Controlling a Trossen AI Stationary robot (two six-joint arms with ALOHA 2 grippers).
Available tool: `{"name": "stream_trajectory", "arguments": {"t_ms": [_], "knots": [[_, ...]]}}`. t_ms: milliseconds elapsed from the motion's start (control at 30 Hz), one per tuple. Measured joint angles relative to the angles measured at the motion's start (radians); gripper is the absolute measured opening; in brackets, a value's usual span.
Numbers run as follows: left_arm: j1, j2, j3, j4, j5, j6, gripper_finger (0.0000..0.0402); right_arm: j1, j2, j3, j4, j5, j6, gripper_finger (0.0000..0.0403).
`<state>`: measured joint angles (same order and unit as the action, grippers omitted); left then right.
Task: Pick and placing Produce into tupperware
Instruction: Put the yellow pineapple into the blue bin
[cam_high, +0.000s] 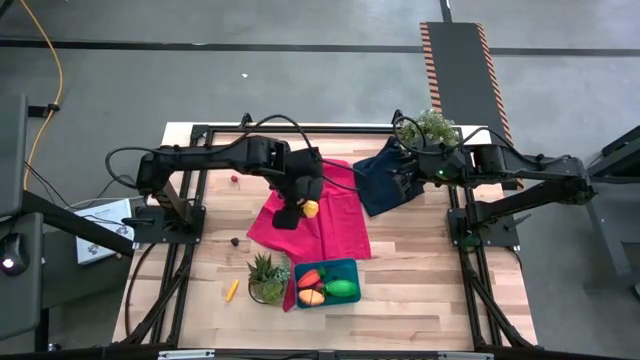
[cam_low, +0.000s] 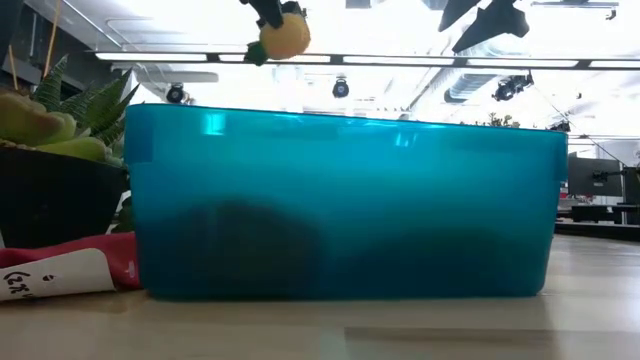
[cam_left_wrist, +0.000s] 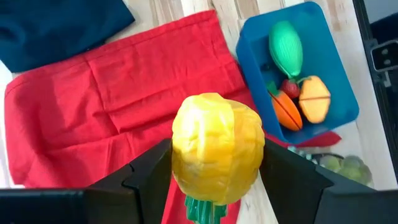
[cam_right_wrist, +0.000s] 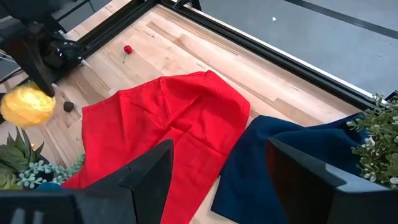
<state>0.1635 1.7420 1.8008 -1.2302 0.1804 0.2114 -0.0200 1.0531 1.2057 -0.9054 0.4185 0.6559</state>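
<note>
The left gripper (cam_left_wrist: 217, 180) clamps a round yellow toy fruit (cam_left_wrist: 217, 148) above the red cloth (cam_high: 318, 222). Beyond lies the teal-blue plastic tupperware (cam_high: 352, 270), beside a potted succulent (cam_high: 266, 277). The left wrist view shows its green, orange and yellow pieces clearly. The right gripper (cam_right_wrist: 217, 180) hangs open over the navy cloth (cam_right_wrist: 292, 162).

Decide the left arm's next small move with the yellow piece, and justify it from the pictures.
Probably carry it toward the tupperware: the left hand holds the yellow piece above the red cloth, short of the container, where four pieces already lie.
</note>
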Motion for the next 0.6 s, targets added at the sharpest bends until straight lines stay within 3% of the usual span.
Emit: {"name": "stream_trajectory", "arguments": {"t_ms": [600], "knots": [[0.0,0.0,0.072,-0.16,-0.011,0.087,0.0214,0.001,0.0,0.0,0.0,0.0,0.05,0.0243]]}}
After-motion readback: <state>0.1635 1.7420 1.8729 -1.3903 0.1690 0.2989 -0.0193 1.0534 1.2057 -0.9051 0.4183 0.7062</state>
